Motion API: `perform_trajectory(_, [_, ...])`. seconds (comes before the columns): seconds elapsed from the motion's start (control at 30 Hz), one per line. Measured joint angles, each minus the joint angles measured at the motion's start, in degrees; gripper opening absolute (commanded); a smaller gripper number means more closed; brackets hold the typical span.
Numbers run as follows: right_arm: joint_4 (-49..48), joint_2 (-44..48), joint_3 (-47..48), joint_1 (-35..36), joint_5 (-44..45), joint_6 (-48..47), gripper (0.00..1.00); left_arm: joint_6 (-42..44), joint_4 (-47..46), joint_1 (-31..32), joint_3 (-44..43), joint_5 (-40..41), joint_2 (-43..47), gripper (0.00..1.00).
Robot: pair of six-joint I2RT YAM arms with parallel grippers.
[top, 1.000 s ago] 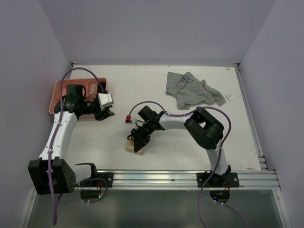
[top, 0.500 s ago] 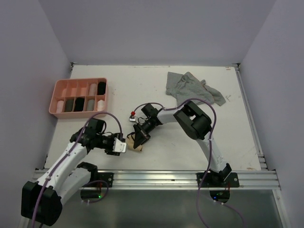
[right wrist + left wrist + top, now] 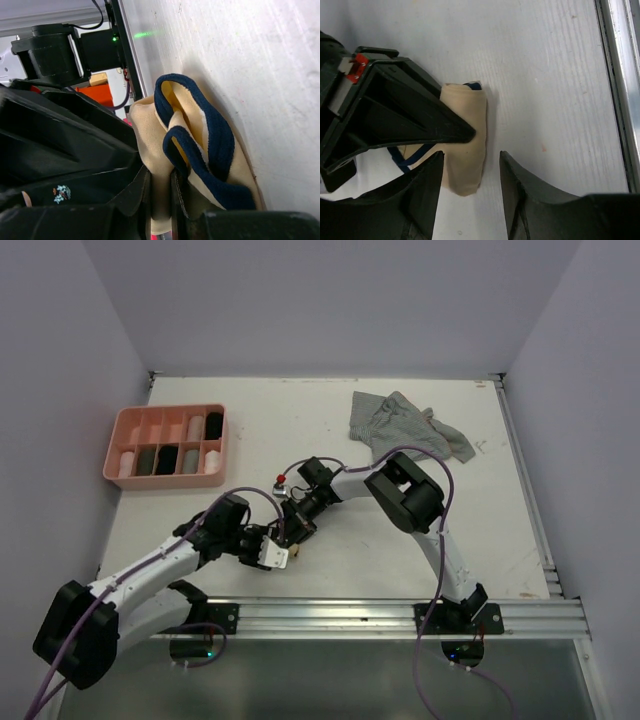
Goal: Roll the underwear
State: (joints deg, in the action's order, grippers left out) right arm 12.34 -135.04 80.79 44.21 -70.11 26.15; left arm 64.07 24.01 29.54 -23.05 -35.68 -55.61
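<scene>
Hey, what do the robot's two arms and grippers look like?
Left arm and right arm match: white links, chunky black joints, purple cables looping alongside. Left gripper and right gripper are black with wedge-shaped fingers; the right one carries a small red tab.
</scene>
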Motion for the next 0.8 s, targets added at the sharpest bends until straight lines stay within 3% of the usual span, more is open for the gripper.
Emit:
perform_trajectory(0.3, [0.57,0.07,0.22,0.00,0.35,-0.39,0.05,-3.48,-5.05,5.11,-1.88,5.97,-9.64,0.22])
perform_trajectory(0.47, [2.05,0.17,0.63,-0.13,0.72,-1.53,0.29,-3.65,-3.21,5.38,-3.72,6.40,-11.93,0.06])
perform_trajectory(0.57, [3.13,0.96,0.76,-0.61,0.52,-3.17,0.49,-2.97,-2.25,5.46,-5.18,6.54,-13.49,0.01])
perform_trajectory(0.8, [6.64,2.84,1.62,-3.87,3.74,-2.69,0.52,-0.87,0.39,5.49,-7.93,6.47,-16.59,0.00])
